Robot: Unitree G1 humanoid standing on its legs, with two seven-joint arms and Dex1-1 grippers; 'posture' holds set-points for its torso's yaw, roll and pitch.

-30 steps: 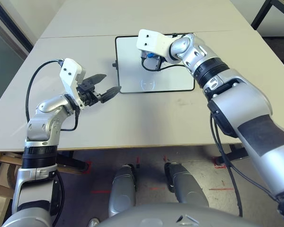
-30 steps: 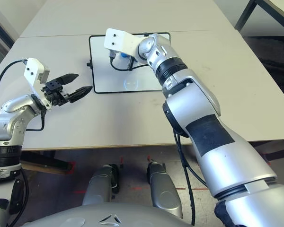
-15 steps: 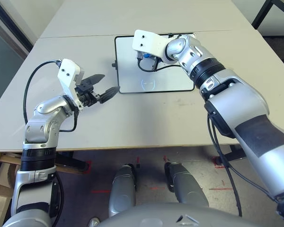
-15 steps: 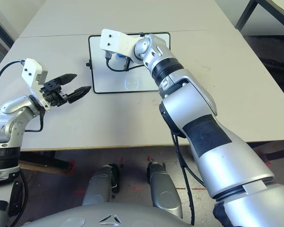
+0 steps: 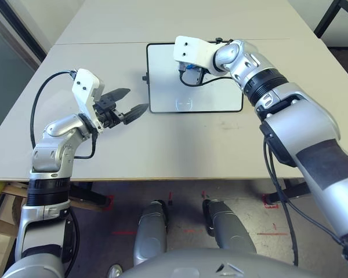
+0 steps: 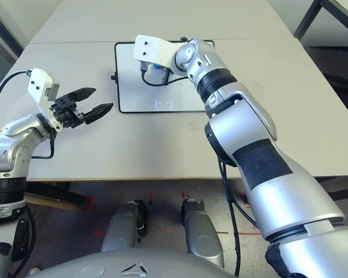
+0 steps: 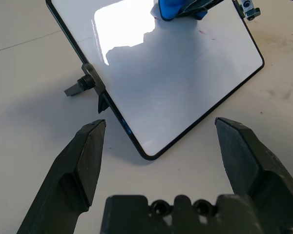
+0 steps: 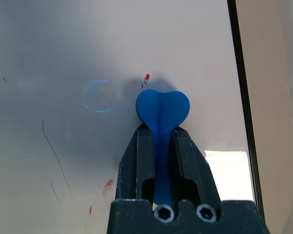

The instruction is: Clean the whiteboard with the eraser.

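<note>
Right gripper (image 8: 158, 146) is closed tight on the eraser (image 8: 162, 109), both black fingers pinching its narrow waist, the rounded end pressed toward the whiteboard (image 5: 162, 87). Left gripper (image 5: 129, 101) hangs wide apart, holding nothing, just off the board's near left corner above the table (image 5: 162, 150). Board lies flat toward the far edge of the table, roughly mid-width; the eraser sits over its far half.

Risks, as judged from this pose:
- Board is not held down. The left gripper is apart from it, so a sideways wipe could drag the board across the table rather than scrub it.
- Eraser is held on edge by a thin waist; heavy downward pressure could twist it in the grip or pop it out.
- Small red specks (image 8: 107, 185) lie to the wrist side of the eraser, so a stroke that only runs forward would miss them.

View differences: the right wrist view shows the red specks, a red dot (image 8: 147, 76) at the eraser's tip and thin dark hairlines on the surface; in the head views the board reads as almost plain white. The left wrist view shows the side knob (image 7: 83, 84) and the board's near corner between its own spread fingers.
</note>
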